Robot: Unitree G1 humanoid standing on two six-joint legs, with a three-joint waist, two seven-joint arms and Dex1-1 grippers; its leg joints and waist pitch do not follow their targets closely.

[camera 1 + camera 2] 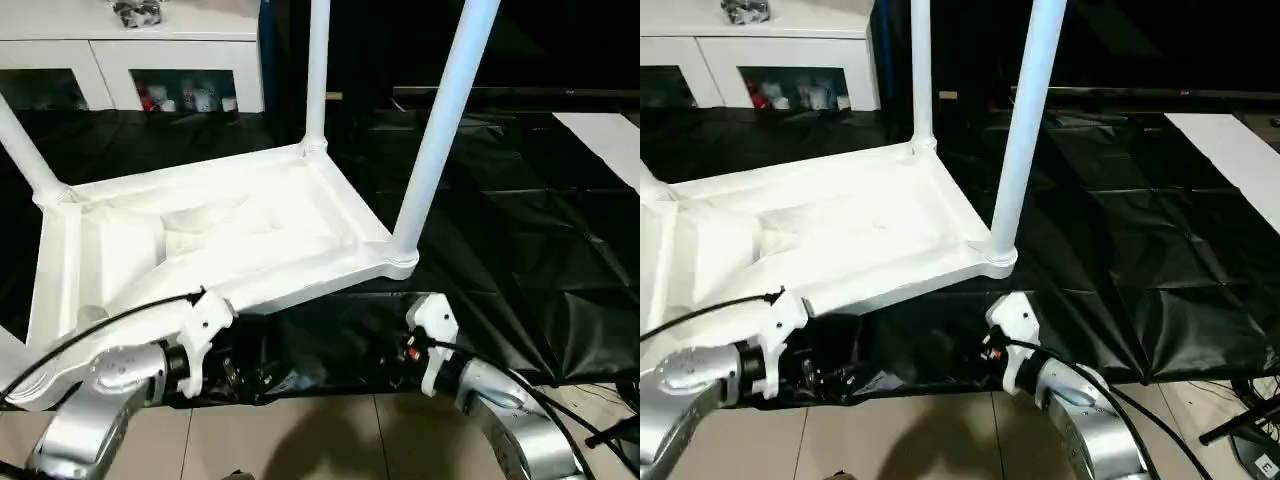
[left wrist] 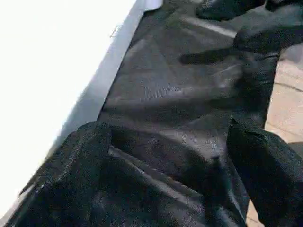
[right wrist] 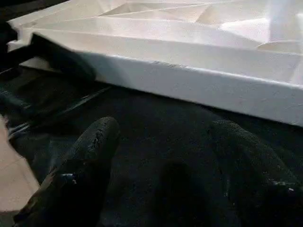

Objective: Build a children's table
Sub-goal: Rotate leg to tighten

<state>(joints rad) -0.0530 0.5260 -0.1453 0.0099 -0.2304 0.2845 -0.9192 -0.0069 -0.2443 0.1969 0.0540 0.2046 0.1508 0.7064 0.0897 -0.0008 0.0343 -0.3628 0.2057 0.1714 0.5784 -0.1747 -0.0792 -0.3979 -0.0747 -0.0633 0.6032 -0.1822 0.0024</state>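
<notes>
Left eye view: the children's table [image 1: 215, 245] lies upside down on a black sheet [image 1: 500, 230] that covers the floor, its ribbed underside facing up. Four white legs stand in its corner sockets: one at the near right corner [image 1: 440, 130], one at the far right corner [image 1: 317, 70], and one at the far left corner [image 1: 28, 150] that leans out toward the picture's left edge. The near left corner carries a leg too, cut off by the picture's left edge; the robot's left arm crosses in front of that end.

Just short of the table's near long edge, both silver forearms reach in over the sheet. The left gripper [image 2: 170, 156] hangs low above the black sheet, right beside the table's white rim, its two black fingers [image 2: 71, 161] spread apart with nothing between them. The right gripper [image 3: 165, 156] also sits low over the sheet, facing the table's near side wall, its fingers [image 3: 90, 156] apart and empty. Neither one touches the table.

The sheet's near edge ends on pale floor tiles [image 1: 330, 430]. Behind the table, against the back of the scene, stands a white cabinet [image 1: 170, 60] with glass doors and small objects inside it. A white panel [image 1: 605, 140] lies on the sheet at far right.
</notes>
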